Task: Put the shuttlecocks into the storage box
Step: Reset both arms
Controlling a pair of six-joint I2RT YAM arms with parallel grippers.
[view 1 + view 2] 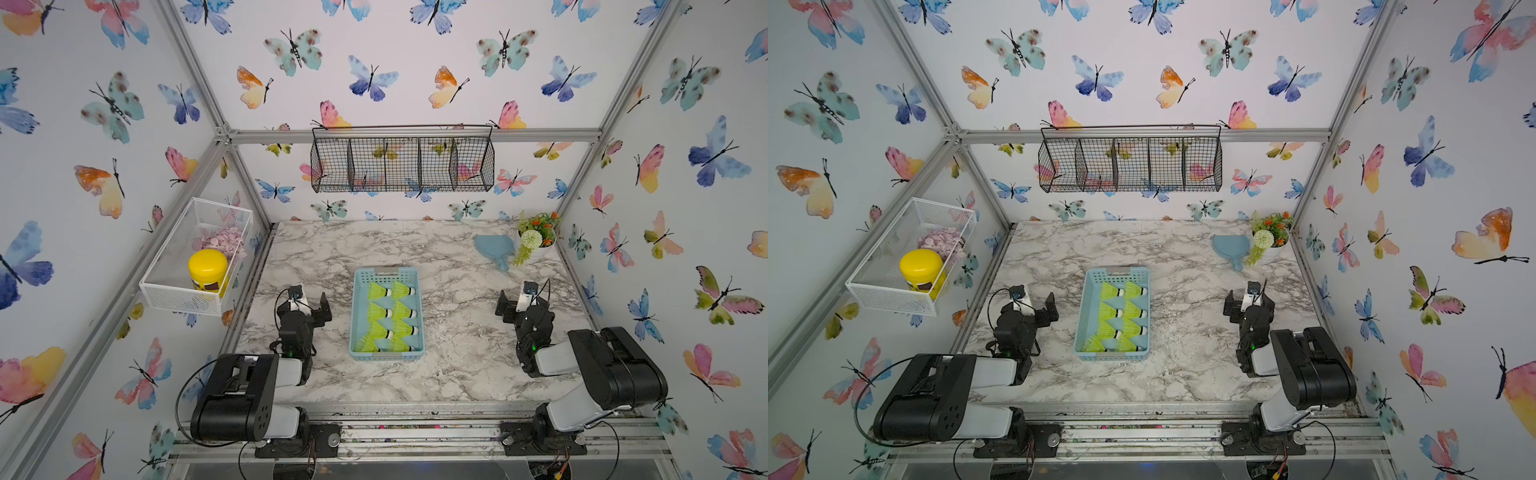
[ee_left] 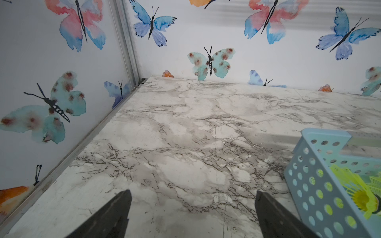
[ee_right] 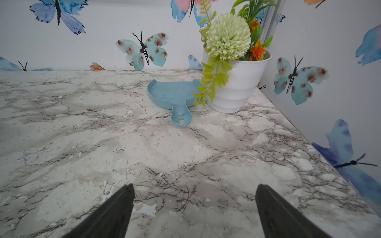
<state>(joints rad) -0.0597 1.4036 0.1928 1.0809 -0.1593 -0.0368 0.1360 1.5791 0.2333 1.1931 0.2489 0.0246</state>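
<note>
The light blue storage box (image 1: 356,316) (image 1: 1082,316) sits mid-table, between my two arms. Several neon yellow-green shuttlecocks (image 1: 379,291) (image 1: 1109,291) lie inside it in two rows, white tips toward the right. No shuttlecock shows on the table outside the box. My left gripper (image 1: 309,305) (image 1: 1036,307) rests left of the box, open and empty. In the left wrist view that gripper (image 2: 193,192) frames bare marble, with the box corner (image 2: 313,185) and a shuttlecock (image 2: 354,189) beside it. My right gripper (image 1: 517,305) (image 1: 1246,307) (image 3: 194,186) is right of the box, open and empty.
A blue dustpan (image 1: 494,247) (image 3: 175,92) and a white pot with an artificial plant (image 1: 538,235) (image 3: 237,82) stand at the back right corner. A white mesh basket (image 1: 178,297) holding a yellow-lidded jar (image 1: 208,268) hangs on the left wall. A black wire basket (image 1: 403,166) hangs on the back wall.
</note>
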